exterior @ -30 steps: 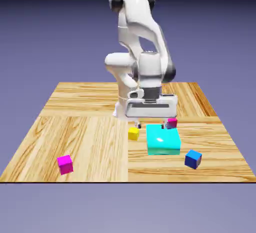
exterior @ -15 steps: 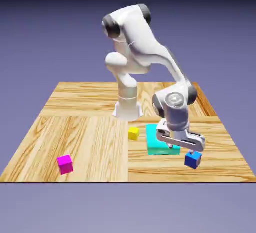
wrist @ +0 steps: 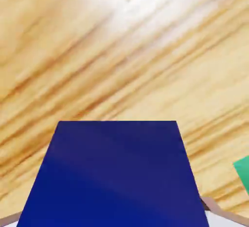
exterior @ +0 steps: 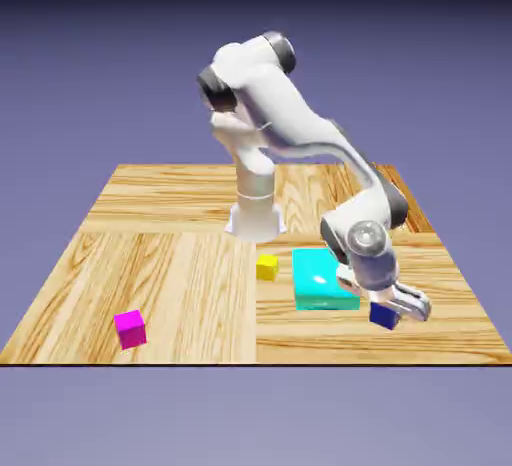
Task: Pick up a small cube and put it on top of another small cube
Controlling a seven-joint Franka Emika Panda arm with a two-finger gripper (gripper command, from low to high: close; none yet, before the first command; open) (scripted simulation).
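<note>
**Q:** Where is the small dark blue cube, and what is the arm doing?

**A:** The small dark blue cube [exterior: 383, 315] sits near the front edge of the wooden table [exterior: 170, 254], toward the exterior view's right. It is just in front of the large flat cyan block's [exterior: 322, 278] front right corner. The white arm bends down from its base and ends at the gripper [exterior: 396, 310], which is low over the cube and partly covers it.

**Q:** Is the cube being held?

**A:** The jaws are closed in around the cube. In the hand view the cube [wrist: 116, 175] fills the lower half of the picture, sitting large between where the fingers would be and hiding them. It looks to rest on the table, not lifted.

**Q:** Which way does it point?

**A:** It is a cube, so it has no long axis. In the exterior view it stands turned, with one corner edge toward the camera. In the hand view its far edge runs level across the picture, square to the gripper.

**Q:** What else is on the table?

**A:** A small yellow cube [exterior: 267, 267] lies just left of the cyan block. A magenta cube [exterior: 130, 329] stands well apart, near the front left corner.
</note>
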